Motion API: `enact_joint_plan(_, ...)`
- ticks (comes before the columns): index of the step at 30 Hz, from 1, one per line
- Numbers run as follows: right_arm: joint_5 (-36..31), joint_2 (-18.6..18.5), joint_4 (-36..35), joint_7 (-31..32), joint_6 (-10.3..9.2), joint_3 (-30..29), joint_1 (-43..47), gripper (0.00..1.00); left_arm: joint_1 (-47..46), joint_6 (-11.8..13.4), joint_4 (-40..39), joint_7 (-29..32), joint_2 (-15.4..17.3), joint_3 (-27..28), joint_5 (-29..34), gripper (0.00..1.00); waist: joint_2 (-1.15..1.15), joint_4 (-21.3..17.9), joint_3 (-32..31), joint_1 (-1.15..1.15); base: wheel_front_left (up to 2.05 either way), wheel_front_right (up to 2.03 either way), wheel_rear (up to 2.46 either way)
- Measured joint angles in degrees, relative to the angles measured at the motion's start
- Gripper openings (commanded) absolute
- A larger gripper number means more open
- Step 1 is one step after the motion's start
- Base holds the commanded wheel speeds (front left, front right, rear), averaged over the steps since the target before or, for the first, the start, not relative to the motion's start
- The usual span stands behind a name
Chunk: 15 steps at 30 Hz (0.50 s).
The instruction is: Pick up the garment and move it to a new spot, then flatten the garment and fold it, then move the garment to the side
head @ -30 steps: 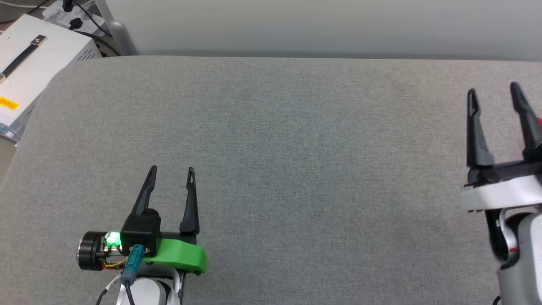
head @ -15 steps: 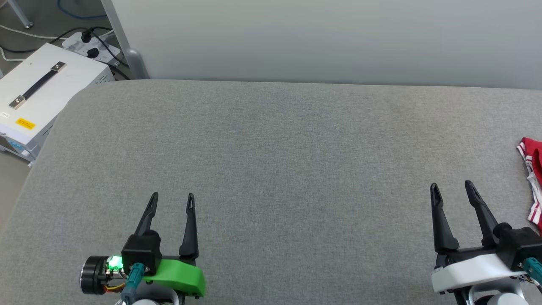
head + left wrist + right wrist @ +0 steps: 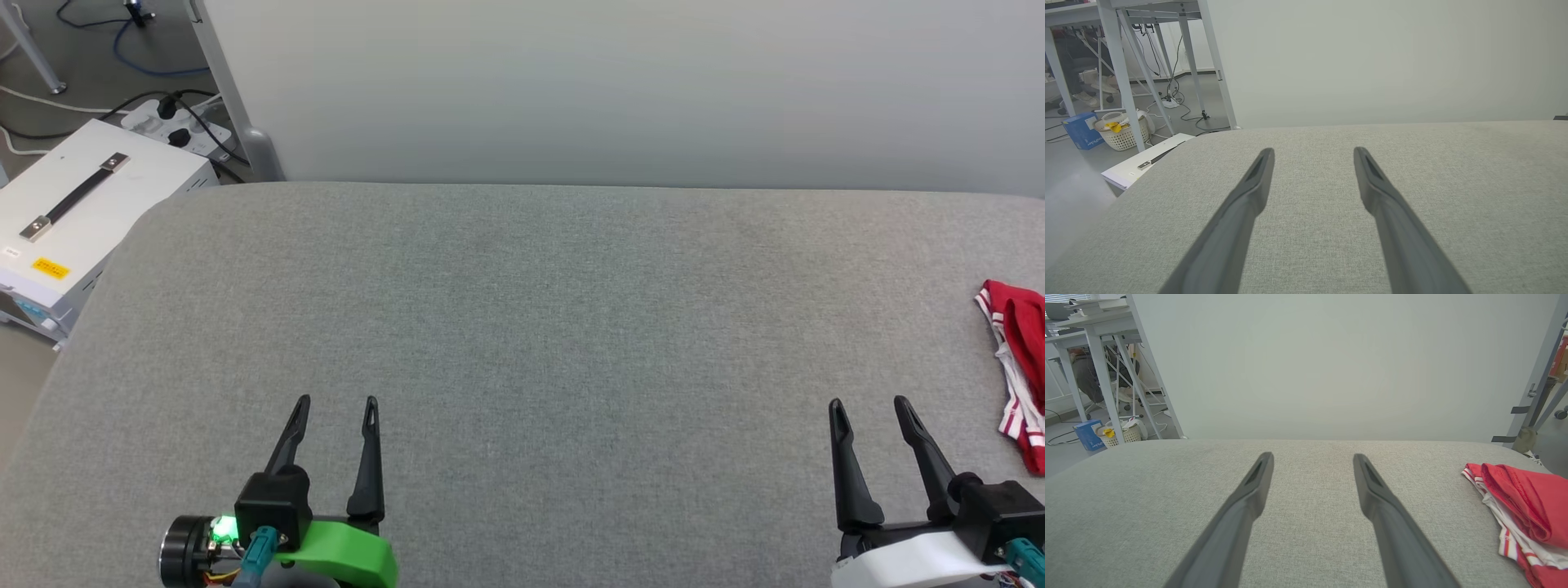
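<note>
The shirt [image 3: 1016,351] is a soft, loosely folded stack of red cloth with white folds and red-and-white striped trim. It lies at the far right edge of the table [image 3: 522,310], whose top is grey woven fabric with rounded corners. The shirt sits to the right of the right gripper [image 3: 868,403], not touching it. That gripper and the left gripper [image 3: 337,402] both have their thin, dark, tapered fingers spread, with nothing between them.

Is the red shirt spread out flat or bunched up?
Neither: folded into layers. The garment lies folded on the grey surface, red folds piled over white cloth and striped trim; part is cut off by the frame.
</note>
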Motion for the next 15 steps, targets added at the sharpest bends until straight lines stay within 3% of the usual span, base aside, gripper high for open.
enact_joint_plan(7,0.01,0.21,0.1,0.0,0.0,0.03,0.75,1.0,0.71,-0.42,0.55,0.0,-0.29,0.29,0.0,1.0,0.0,-0.29,-0.54,0.0,0.0,0.0,0.0)
enact_joint_plan(8,0.0,0.22,0.14,0.01,0.0,0.07,0.75,0.0,0.71,-0.41,0.7,0.02,-0.31,0.34,0.0,0.0,0.0,-0.3,-0.62,0.0,0.0,0.0,0.0)
enact_joint_plan(15,0.0,0.22,0.14,0.23,0.0,0.07,0.74,0.0,0.7,-0.41,0.7,0.15,-0.31,0.34,0.01,0.0,0.0,-0.34,-0.62,0.0,0.0,0.0,0.0)
